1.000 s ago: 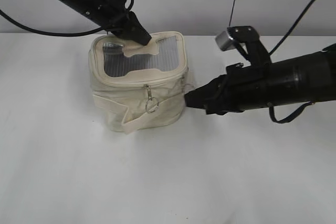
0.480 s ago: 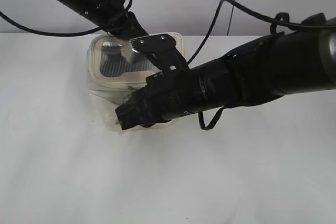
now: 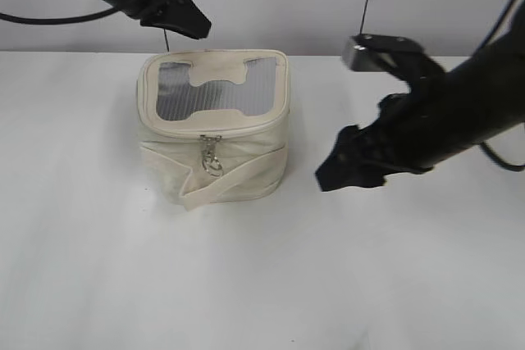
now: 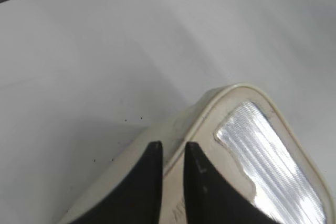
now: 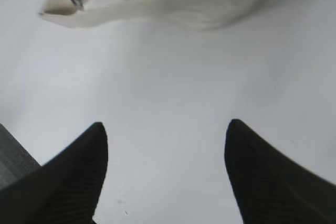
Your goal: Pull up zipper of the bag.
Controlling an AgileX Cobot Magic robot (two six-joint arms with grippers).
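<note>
**benchwatcher:** White tabletop [image 3: 262, 284], grey wall behind. The bag [image 3: 215, 133] sits left of centre: cream fabric, boxy with rounded corners, ribbed clear panel on the lid. Its zipper pull [image 3: 212, 153], a metal ring on a short chain, hangs at the front middle just under the lid seam, above a loose strap.

**ndk_77:** And the pincers?

**benchwatcher:** The right gripper [image 5: 165, 145] is spread wide, holding nothing, hovering over bare table just right of the bag. The left gripper [image 4: 173, 156] is nearly closed, only a thin slit between the fingers, gripping nothing, up behind the bag's back-left corner. Lots of free table in front and to the right.
</note>
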